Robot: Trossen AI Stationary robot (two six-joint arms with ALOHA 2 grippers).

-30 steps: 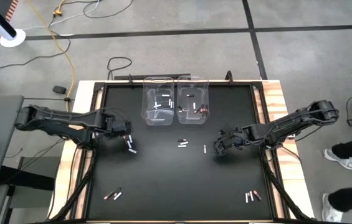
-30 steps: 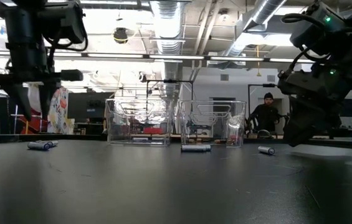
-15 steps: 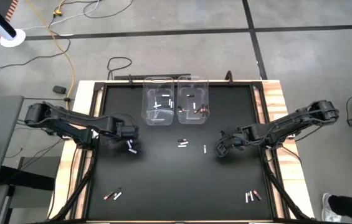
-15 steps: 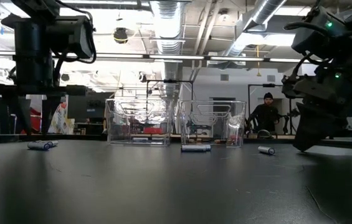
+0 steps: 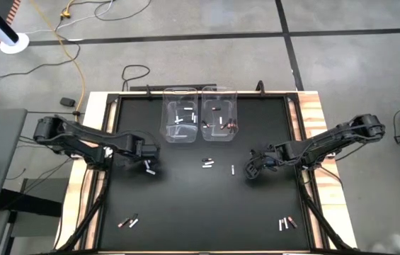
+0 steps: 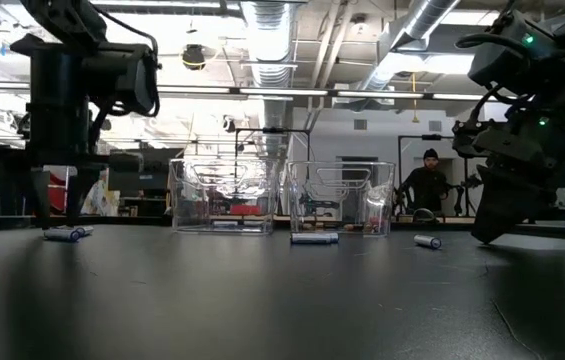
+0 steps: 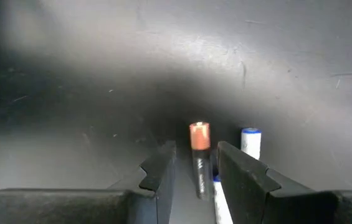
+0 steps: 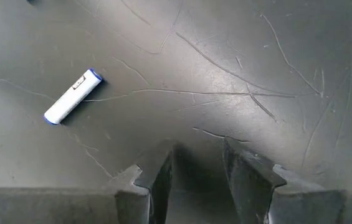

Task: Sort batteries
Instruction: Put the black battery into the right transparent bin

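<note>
High view shows the left gripper (image 5: 148, 157) at centre-left of the frame, now right over a small group of three batteries (image 5: 150, 168); a second ago it hung a little farther left and higher off the table, so it has slid in and come down. Low view agrees: its tips sit just above the group at the left edge of the table, where earlier they hung well clear. Left wrist view has the fingers (image 7: 161, 174) standing narrow on either side of a copper-capped battery (image 7: 199, 158), with two white batteries by one finger; whether the jaws press the copper one yet I cannot tell. The right gripper (image 5: 250, 170) waits right of centre, its jaws standing apart with nothing between them, a lone white battery (image 8: 72, 96) lying nearby at upper left of its wrist view. It has barely shifted. Two clear bins (image 5: 198, 113) at top centre already hold some batteries; other small groups lie at centre, lower left and lower right. My reading: the left arm is set to pick the copper battery, and most of the sorting remains.
</note>
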